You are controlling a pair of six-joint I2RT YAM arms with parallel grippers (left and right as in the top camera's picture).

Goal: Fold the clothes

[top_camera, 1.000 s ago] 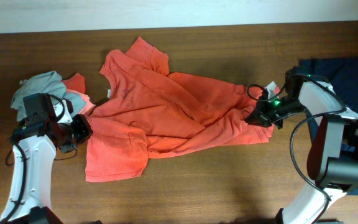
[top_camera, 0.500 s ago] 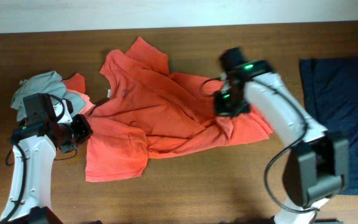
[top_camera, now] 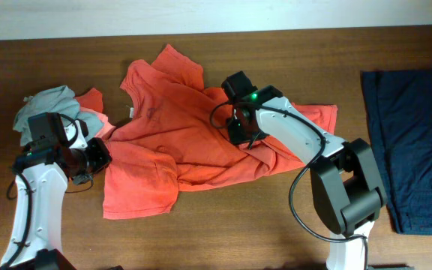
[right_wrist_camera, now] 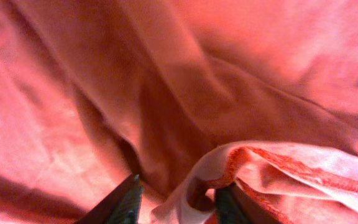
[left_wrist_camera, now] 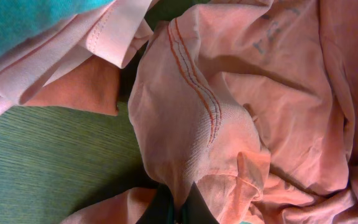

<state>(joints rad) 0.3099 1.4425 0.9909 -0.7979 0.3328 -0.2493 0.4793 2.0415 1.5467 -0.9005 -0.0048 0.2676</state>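
The large orange-red T-shirt (top_camera: 186,127) lies crumpled across the middle of the table. My left gripper (top_camera: 100,157) is at its left edge, shut on a pinch of the shirt's stitched hem (left_wrist_camera: 197,106), with the fingers meeting at the bottom of the left wrist view (left_wrist_camera: 174,208). My right gripper (top_camera: 238,131) is over the shirt's middle. In the right wrist view (right_wrist_camera: 179,199) its jaws stand apart, and a folded loop of the hem (right_wrist_camera: 278,165) lies loosely between them. A faded print shows on the shirt.
A grey garment (top_camera: 47,101) and a coral one (top_camera: 92,101) are bunched at the far left behind my left arm. A dark navy garment (top_camera: 415,142) lies flat at the right edge. The table's wood (top_camera: 238,225) shows in front.
My right gripper has swept left from the shirt's right edge to its middle, dragging cloth over with it. The navy garment is now uncovered. The left arm has not moved.
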